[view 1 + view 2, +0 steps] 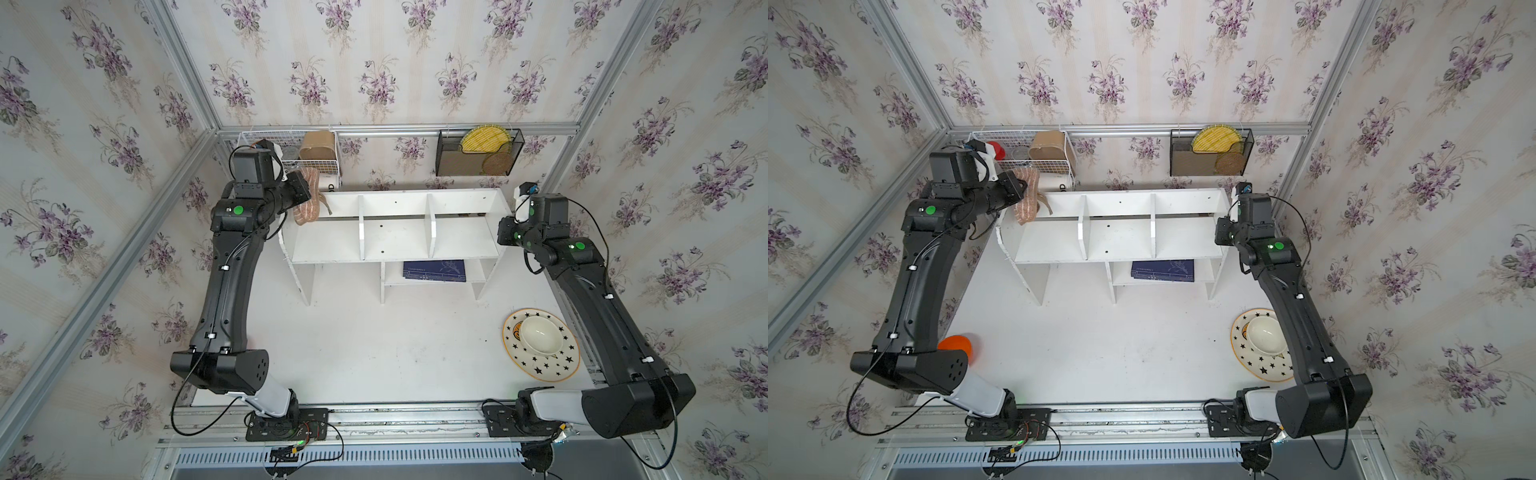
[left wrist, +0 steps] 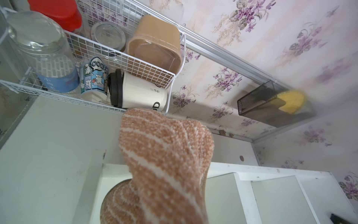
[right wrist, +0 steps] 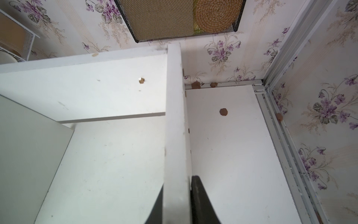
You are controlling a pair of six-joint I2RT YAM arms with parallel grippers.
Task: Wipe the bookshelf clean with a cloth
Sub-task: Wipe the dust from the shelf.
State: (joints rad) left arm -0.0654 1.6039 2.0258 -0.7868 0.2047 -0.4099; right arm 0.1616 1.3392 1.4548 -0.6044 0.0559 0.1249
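The white bookshelf stands at the back of the table, with three upper compartments and a small lower shelf. The tan striped cloth hangs bunched over its left end, above the left compartment. My left gripper is shut on the cloth; in the left wrist view the cloth hides the jaws. My right gripper is shut on the bookshelf's right side panel, with a black finger on each side of it.
A white wire basket with a brown box, cups and jars hangs just behind the cloth. A black mesh rack hangs at back right. A dark blue book lies on the lower shelf. A starred plate with a bowl sits front right. Brown bits lie beside the shelf.
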